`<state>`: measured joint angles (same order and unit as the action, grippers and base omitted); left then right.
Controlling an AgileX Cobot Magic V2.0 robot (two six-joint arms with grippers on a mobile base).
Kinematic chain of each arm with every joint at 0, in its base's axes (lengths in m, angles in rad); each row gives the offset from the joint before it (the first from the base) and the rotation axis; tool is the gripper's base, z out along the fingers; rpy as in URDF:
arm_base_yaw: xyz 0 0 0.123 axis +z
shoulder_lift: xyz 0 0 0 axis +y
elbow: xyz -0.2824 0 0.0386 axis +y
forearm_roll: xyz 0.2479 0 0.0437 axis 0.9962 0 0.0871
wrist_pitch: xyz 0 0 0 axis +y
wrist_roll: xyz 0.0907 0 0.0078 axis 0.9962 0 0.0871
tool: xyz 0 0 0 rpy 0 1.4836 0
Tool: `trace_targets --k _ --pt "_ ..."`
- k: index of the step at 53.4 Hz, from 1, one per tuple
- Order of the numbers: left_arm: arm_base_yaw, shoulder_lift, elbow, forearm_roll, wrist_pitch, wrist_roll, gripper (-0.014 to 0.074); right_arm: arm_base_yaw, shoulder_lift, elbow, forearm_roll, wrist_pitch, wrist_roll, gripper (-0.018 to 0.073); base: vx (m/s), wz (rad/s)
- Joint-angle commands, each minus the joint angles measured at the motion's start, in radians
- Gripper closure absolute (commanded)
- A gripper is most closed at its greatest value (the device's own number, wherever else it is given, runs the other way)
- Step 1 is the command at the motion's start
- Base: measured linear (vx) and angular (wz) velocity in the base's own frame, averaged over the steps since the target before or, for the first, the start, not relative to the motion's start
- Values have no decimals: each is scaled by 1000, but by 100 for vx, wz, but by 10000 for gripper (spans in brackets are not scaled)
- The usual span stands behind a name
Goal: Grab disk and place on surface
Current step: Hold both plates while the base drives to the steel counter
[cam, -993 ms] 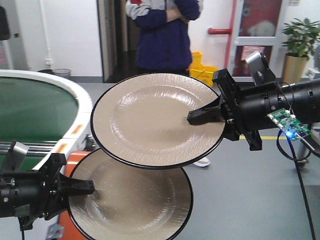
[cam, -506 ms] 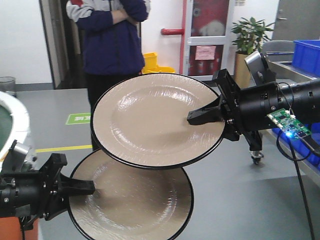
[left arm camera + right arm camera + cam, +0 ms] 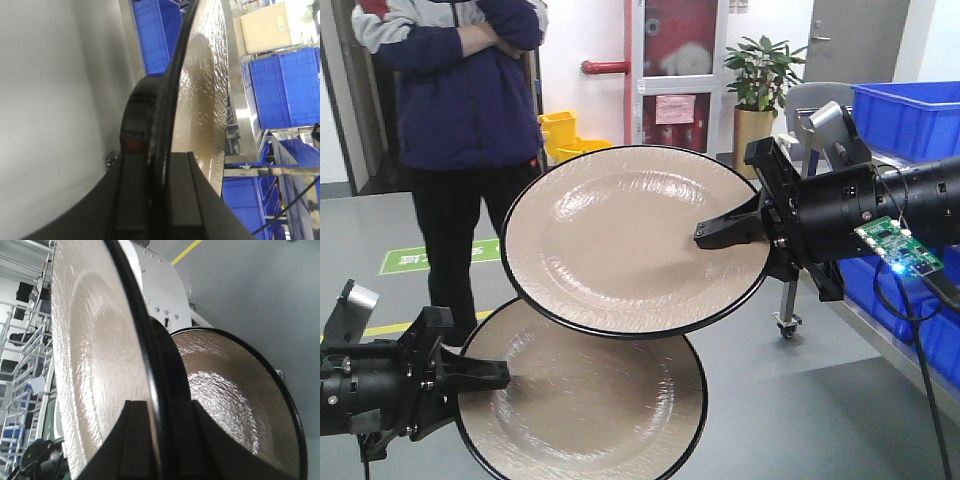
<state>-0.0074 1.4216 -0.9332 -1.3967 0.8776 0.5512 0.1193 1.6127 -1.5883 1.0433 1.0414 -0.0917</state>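
Two beige disks with black rims are held in the air. My right gripper (image 3: 705, 235) is shut on the right rim of the upper disk (image 3: 620, 240), which tilts toward the camera. My left gripper (image 3: 500, 377) is shut on the left rim of the lower disk (image 3: 590, 400), which the upper one partly overlaps. In the left wrist view the lower disk (image 3: 205, 100) stands edge-on between the left gripper's (image 3: 160, 185) pads. The right wrist view has the upper disk (image 3: 95, 355) clamped in the right gripper (image 3: 160, 430), with the lower disk (image 3: 225, 390) behind. The surface is out of view.
A person in a blue jacket (image 3: 460, 120) stands at the back left on the grey floor. Blue crates (image 3: 910, 120) on a wheeled metal rack fill the right side. A potted plant (image 3: 760, 70) and yellow bin (image 3: 565, 135) stand by the far wall.
The whole background has slid left: the green conveyor has left the view and blue crates have come in on the right. Both arms and disks keep the same pose.
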Motion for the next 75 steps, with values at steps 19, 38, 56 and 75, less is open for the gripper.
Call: trace_targets --k 19,38,56,75 --pt "-4 -42 -33 -122 38 -14 595 -2 -48 -40 114 -53 -5 567 36 -13" --pt "-4 -42 -33 -122 38 -14 595 -2 -48 -40 114 -53 -5 567 41 -6" --pt "-4 -42 -33 -122 38 -14 595 -2 -48 -40 114 -53 -5 567 41 -15" --pt "-4 -42 -33 -122 38 -14 595 -2 -48 -40 114 -53 -5 567 38 -39"
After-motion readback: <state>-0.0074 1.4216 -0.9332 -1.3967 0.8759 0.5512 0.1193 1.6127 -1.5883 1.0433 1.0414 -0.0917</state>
